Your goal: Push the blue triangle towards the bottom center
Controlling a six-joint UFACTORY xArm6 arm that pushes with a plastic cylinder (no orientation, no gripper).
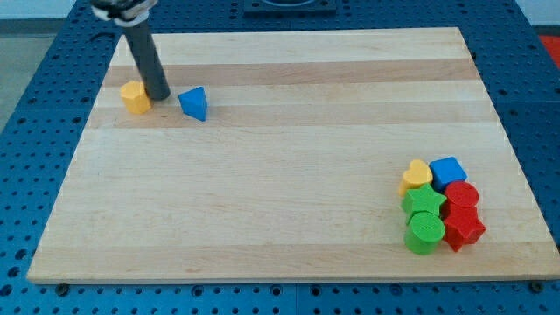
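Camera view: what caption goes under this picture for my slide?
My tip sits between a yellow block and the blue triangle on the wooden board.

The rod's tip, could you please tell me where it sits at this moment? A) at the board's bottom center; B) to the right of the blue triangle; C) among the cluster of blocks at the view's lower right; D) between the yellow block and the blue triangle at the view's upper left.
D: my tip rests right beside the yellow block, with the blue triangle a short gap to its right.
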